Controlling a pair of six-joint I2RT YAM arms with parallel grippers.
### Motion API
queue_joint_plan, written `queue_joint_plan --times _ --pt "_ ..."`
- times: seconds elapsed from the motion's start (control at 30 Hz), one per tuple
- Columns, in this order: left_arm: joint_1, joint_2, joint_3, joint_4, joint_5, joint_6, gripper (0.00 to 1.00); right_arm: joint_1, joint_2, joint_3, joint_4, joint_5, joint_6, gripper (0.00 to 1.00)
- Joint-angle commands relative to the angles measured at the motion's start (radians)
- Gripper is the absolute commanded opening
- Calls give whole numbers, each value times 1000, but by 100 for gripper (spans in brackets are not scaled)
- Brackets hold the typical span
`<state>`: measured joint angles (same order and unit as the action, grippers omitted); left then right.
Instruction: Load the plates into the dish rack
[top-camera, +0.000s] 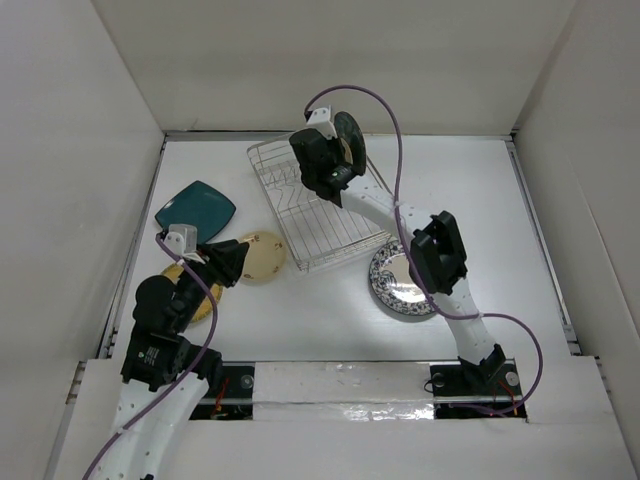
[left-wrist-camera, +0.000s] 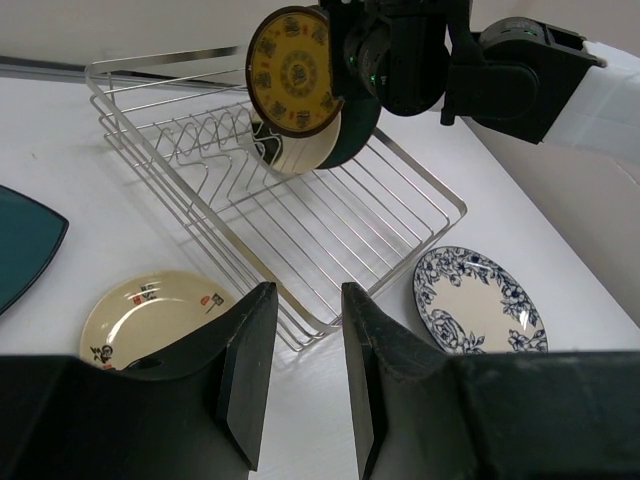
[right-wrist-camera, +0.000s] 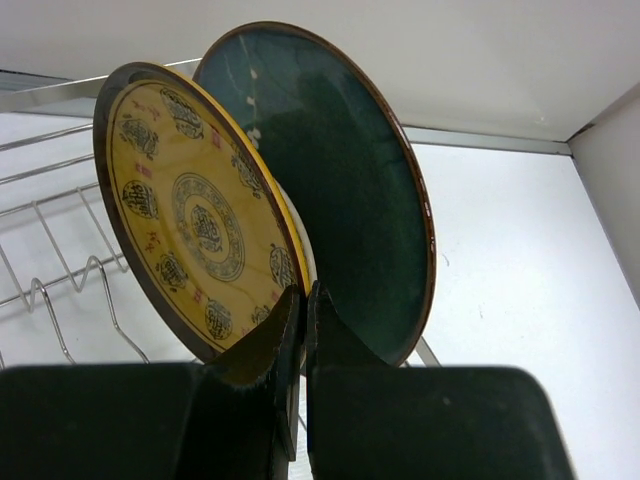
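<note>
Rt claw (right-wrist-camera: 304, 300) is clenched on the glossy yellow patterned plate, with a thin pale plate and the dark teal round plate (right-wrist-camera: 340, 200) behind it, all upright over the wire dish rack (top-camera: 315, 210). The rt arm is stretched fwd. Lt claw (left-wrist-camera: 305, 375) hangs released, fingers apart, above the cream plate (left-wrist-camera: 150, 315). Only your top view shows the teal rounded-square plate (top-camera: 196, 210) whole.
</note>
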<state>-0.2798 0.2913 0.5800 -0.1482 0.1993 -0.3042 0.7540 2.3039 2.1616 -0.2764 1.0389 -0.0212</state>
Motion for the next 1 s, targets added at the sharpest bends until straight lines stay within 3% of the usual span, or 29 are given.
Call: queue_joint_plan --times 0.0,0.3,0.97 --pt "2 14 4 36 -12 2 29 -8 -60 -3 14 88 12 0" --pt "2 51 7 32 -32 -1 30 -18 -182 -146 137 81 41 0" --pt "2 66 11 27 -61 -4 33 -1 37 -31 42 0 70 0"
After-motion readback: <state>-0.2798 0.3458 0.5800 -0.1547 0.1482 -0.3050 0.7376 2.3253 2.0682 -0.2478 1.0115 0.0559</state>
